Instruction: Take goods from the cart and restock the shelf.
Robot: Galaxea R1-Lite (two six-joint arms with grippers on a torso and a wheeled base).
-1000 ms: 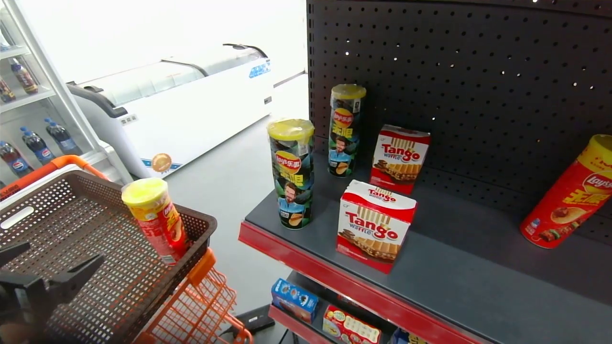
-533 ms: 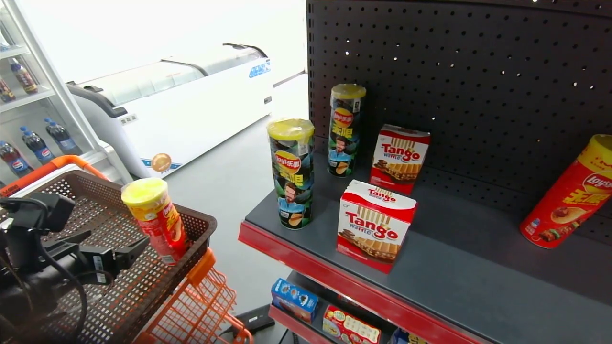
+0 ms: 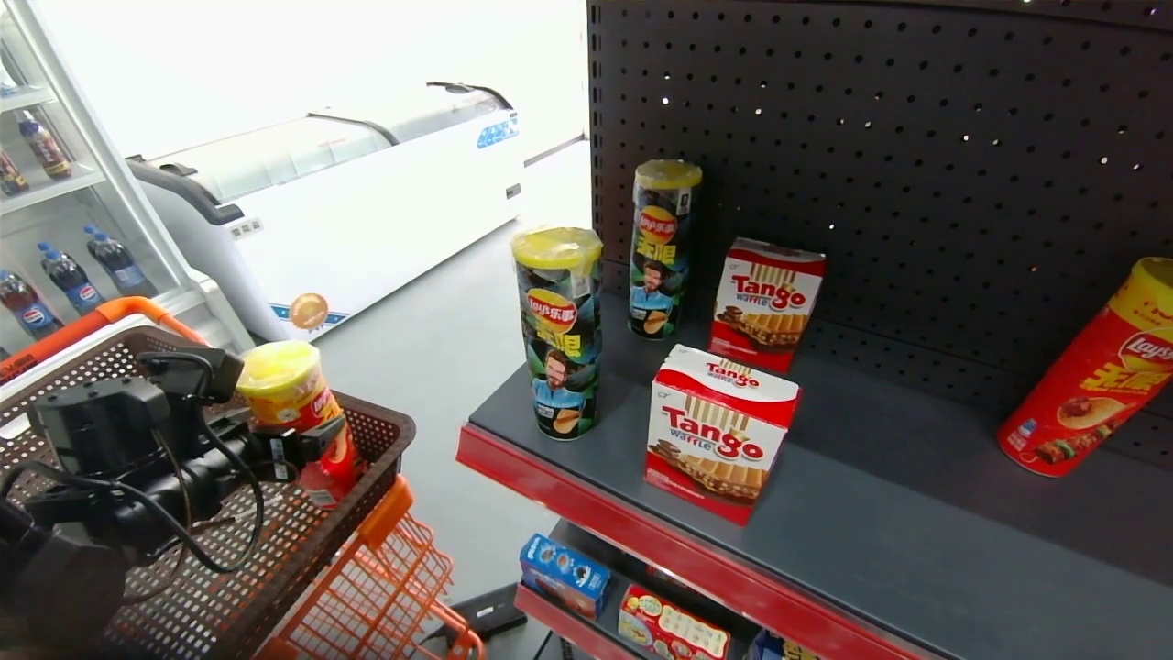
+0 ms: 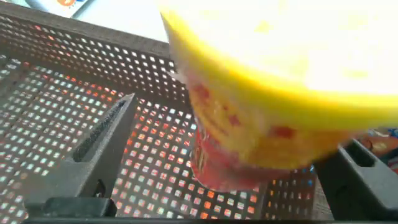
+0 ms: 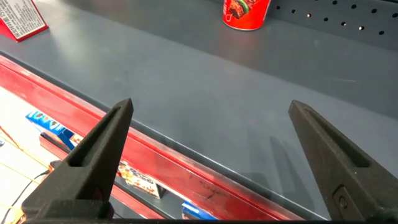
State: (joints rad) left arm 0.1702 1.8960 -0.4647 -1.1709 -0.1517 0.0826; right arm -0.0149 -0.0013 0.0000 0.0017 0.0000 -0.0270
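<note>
A red chip can (image 3: 295, 403) with a yellow lid leans in the far corner of the cart's brown basket (image 3: 389, 429). My left gripper (image 3: 307, 442) is open and level with the can's middle, one finger on each side of it. In the left wrist view the can (image 4: 261, 124) sits close between the fingers (image 4: 93, 158) of my left gripper (image 4: 230, 177). My right gripper (image 5: 214, 162) is open with nothing in it above the grey shelf board (image 5: 249, 106), and another red can (image 5: 245, 12) stands farther back.
The shelf (image 3: 871, 522) holds two dark chip cans (image 3: 559, 335), two wafer boxes (image 3: 719, 431) and a leaning red can (image 3: 1090, 376), with bare room between the boxes and that can. A chest freezer (image 3: 348, 202) and a drinks fridge (image 3: 55, 229) stand behind the cart.
My left arm has moved forward across the basket to the red can, and its open fingers now stand on either side of the can. The can and the shelf goods have not moved.
</note>
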